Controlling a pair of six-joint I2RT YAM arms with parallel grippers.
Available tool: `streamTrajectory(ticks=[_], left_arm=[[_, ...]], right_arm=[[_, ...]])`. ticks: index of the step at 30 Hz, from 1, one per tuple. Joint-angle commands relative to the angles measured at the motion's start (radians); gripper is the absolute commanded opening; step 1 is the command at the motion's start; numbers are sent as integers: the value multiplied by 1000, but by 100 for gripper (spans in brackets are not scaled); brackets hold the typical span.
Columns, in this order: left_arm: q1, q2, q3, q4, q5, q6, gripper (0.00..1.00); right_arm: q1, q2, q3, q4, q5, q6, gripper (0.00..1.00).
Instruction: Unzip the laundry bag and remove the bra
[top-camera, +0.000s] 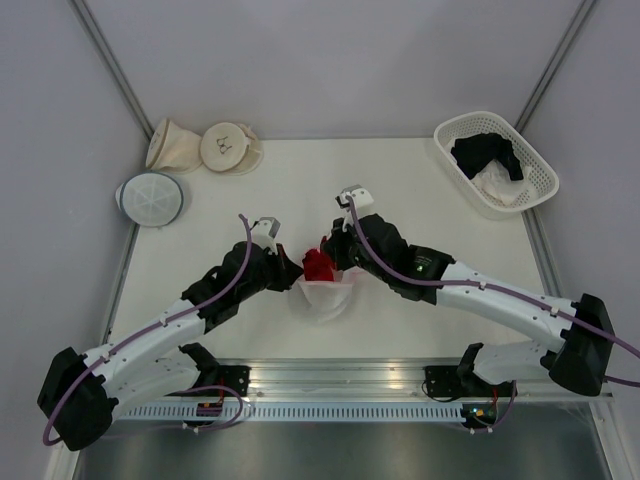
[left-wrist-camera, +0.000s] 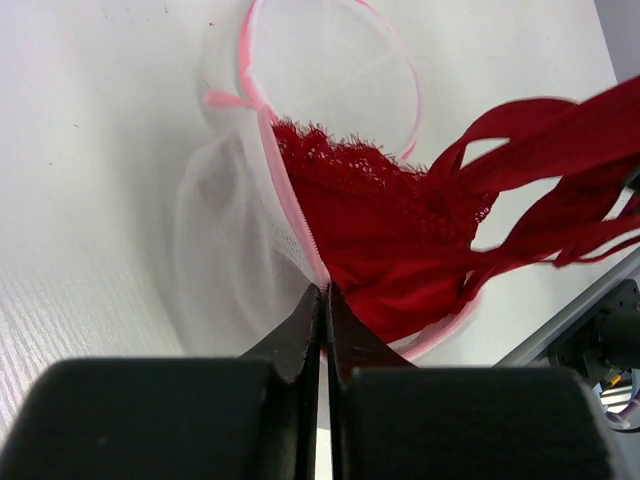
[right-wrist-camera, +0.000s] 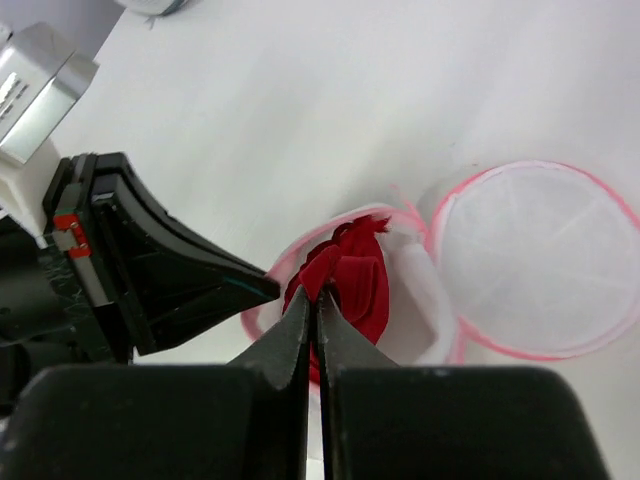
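The laundry bag (top-camera: 322, 296) lies unzipped at the table's front centre, its white mesh and pink rim gaping, with its round lid (right-wrist-camera: 540, 260) flipped open beside it. The red bra (top-camera: 318, 264) bulges out of the opening, and its straps (left-wrist-camera: 540, 150) trail off to the right. My left gripper (left-wrist-camera: 326, 290) is shut on the bag's pink zipper rim (left-wrist-camera: 290, 200). My right gripper (right-wrist-camera: 316, 295) is shut on a fold of the bra (right-wrist-camera: 360, 280) just above the opening. The two grippers (top-camera: 296, 268) (top-camera: 330, 255) stand close together over the bag.
A white basket (top-camera: 497, 160) at the back right holds a black garment (top-camera: 487, 153) and a white cloth (top-camera: 497, 185). Two beige pouches (top-camera: 175, 145) (top-camera: 228, 145) and a grey-blue-rimmed mesh pouch (top-camera: 150, 198) lie at the back left. A metal rail (top-camera: 330, 375) runs along the near edge.
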Motion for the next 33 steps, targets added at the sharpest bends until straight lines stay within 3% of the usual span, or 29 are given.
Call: streamTrajectory(ticks=[1, 10, 21, 27, 30, 33], left_arm=[[-4, -12, -7, 10, 0, -29, 2], [-4, -24, -24, 8, 2, -35, 2], [-4, -17, -21, 13, 2, -34, 2], [-4, -20, -18, 13, 8, -34, 2], [-4, -31, -19, 8, 11, -35, 2], [-4, -47, -18, -2, 12, -37, 2]], right_arm=[[2, -35, 21, -14, 147, -19, 0], [-36, -101, 123, 25, 391, -92, 0], [-183, -119, 356, 36, 288, -189, 0], [-214, -58, 470, 17, 400, -251, 0], [-254, -4, 534, -6, 503, -288, 0], [-336, 80, 617, -38, 511, -276, 1]])
